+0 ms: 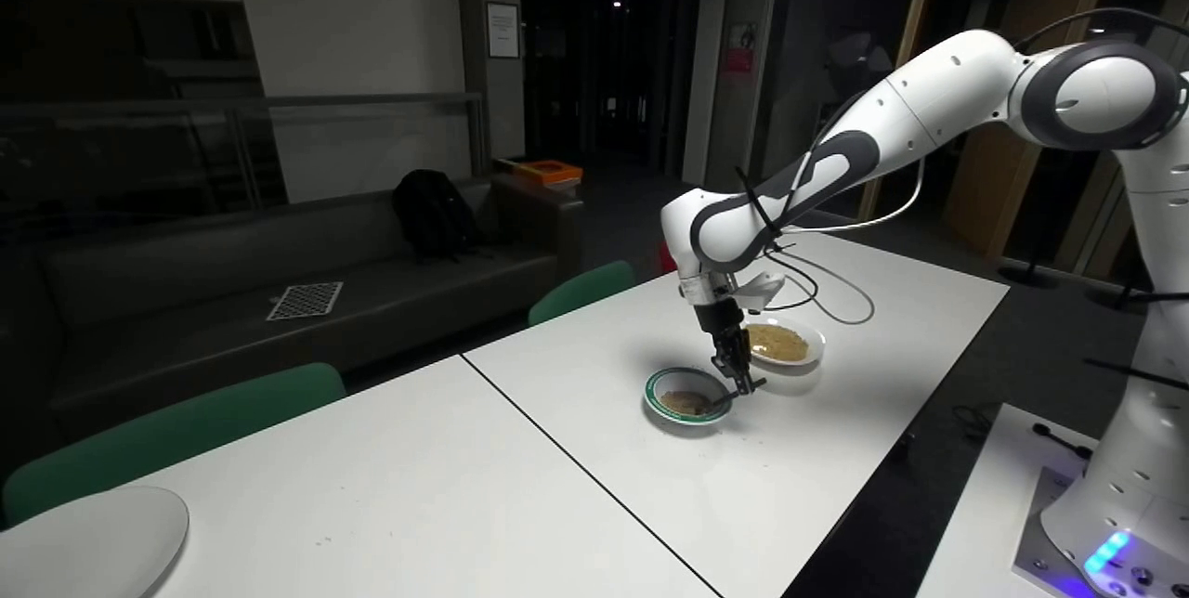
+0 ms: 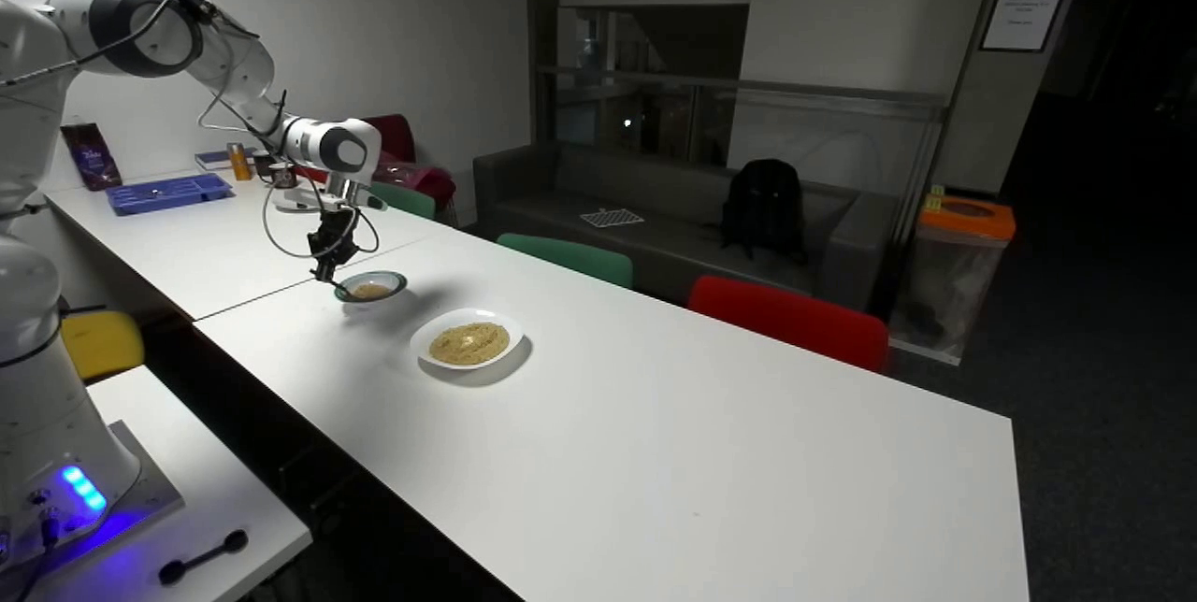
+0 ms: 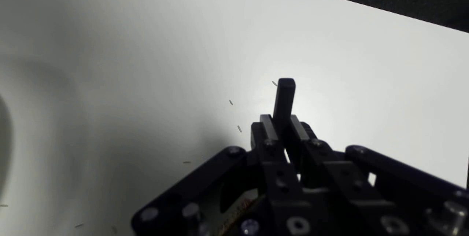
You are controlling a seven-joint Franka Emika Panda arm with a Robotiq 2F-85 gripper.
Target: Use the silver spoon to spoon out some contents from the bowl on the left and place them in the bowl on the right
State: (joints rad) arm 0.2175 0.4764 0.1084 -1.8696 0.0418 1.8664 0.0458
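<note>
My gripper (image 1: 746,384) is shut on the handle of the spoon (image 1: 729,396), which looks dark here. The handle end (image 3: 284,98) sticks out past the fingertips (image 3: 282,124) in the wrist view. The spoon slants down into the green-rimmed bowl (image 1: 653,392), its tip in or at the brownish contents; the spoon's bowl cannot be made out. The gripper is just beside and above this bowl's rim, also seen in an exterior view (image 2: 400,280). The white bowl (image 2: 423,341) with yellowish grainy contents stands a short way off, partly behind the wrist in an exterior view (image 1: 817,345).
Several loose grains (image 3: 231,102) lie on the white table (image 2: 748,452). A white plate (image 1: 102,538) lies at the table's far end, and a blue tray (image 2: 168,193) stands by the wall. Green chairs (image 1: 581,292) and a red chair (image 2: 790,320) stand along the table edge.
</note>
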